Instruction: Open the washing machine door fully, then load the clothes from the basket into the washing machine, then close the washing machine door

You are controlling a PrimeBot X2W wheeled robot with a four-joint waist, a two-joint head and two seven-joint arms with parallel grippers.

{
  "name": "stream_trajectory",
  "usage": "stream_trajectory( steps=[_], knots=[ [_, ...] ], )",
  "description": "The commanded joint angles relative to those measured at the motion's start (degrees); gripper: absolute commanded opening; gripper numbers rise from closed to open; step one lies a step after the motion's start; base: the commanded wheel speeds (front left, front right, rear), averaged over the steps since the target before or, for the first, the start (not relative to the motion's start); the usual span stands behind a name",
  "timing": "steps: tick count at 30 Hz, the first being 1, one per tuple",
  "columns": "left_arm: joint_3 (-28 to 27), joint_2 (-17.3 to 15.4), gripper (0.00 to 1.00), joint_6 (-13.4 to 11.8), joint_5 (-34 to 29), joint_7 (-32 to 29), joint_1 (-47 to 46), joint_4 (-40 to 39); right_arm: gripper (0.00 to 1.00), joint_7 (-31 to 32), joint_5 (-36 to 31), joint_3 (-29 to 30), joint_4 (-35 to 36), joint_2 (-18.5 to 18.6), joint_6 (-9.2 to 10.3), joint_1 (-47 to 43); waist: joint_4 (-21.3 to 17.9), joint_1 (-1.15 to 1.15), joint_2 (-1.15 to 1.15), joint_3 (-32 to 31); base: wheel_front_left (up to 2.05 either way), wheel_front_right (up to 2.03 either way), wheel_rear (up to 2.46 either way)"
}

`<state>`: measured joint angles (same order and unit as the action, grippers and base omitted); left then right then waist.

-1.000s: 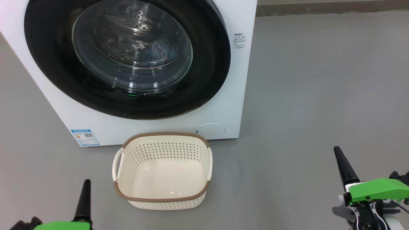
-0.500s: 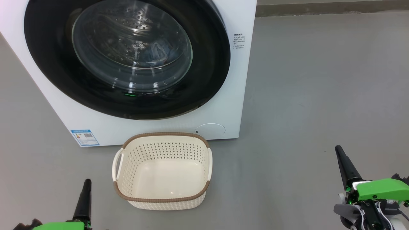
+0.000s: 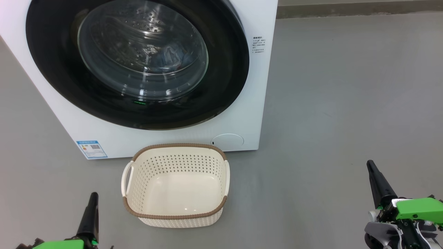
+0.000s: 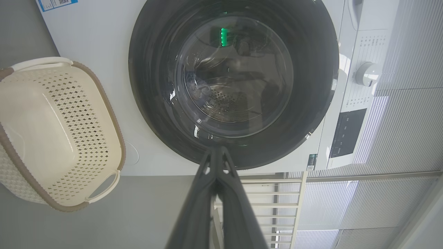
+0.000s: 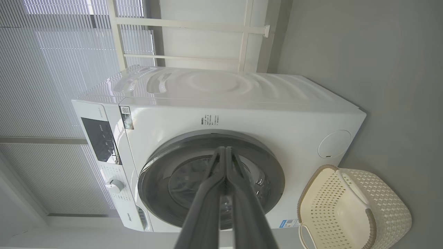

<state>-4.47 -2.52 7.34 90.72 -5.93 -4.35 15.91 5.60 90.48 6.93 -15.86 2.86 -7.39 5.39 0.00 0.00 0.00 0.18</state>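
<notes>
The white washing machine (image 3: 238,114) stands ahead with its round black-rimmed door (image 3: 221,90) shut flat against the front. Through the glass bowl, light blue clothes (image 3: 171,57) lie in the steel drum. In front of it on the floor sits the cream perforated basket (image 3: 174,216) with a brown rim, and nothing lies inside it. My left gripper (image 3: 92,197) is shut at the lower left, short of the basket. My right gripper (image 3: 371,165) is shut at the lower right, well clear of the machine. Both wrist views show fingers pressed together: the left gripper (image 4: 217,150), the right gripper (image 5: 225,149).
Grey floor (image 3: 346,97) spreads wide to the right of the machine. A white rail frame (image 5: 193,26) and window blinds (image 5: 52,69) stand behind the machine. The control panel with a knob (image 4: 367,73) is on the machine's top front.
My right gripper has drifted slightly down and to the right in the head view. The left gripper, basket and door have stayed put.
</notes>
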Motion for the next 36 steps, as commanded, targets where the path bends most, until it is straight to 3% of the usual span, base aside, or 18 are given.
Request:
stream_trajectory(
  steps=[1,36],
  knots=[
    [-2.1,-0.37,0.0,0.14,1.29,-0.57,-1.85,-1.86,0.0,0.73,1.69,-0.59,1.84,0.18,-0.1,0.78,0.0,0.0,0.0,0.0,0.0,0.0,0.0],
    [-2.09,-0.36,0.0,0.14,1.41,-0.59,-1.85,-1.87,0.0,0.84,1.73,-0.46,1.84,0.1,-0.1,0.79,0.0,0.0,0.0,-0.01,0.0,0.0,0.0]
  ],
)
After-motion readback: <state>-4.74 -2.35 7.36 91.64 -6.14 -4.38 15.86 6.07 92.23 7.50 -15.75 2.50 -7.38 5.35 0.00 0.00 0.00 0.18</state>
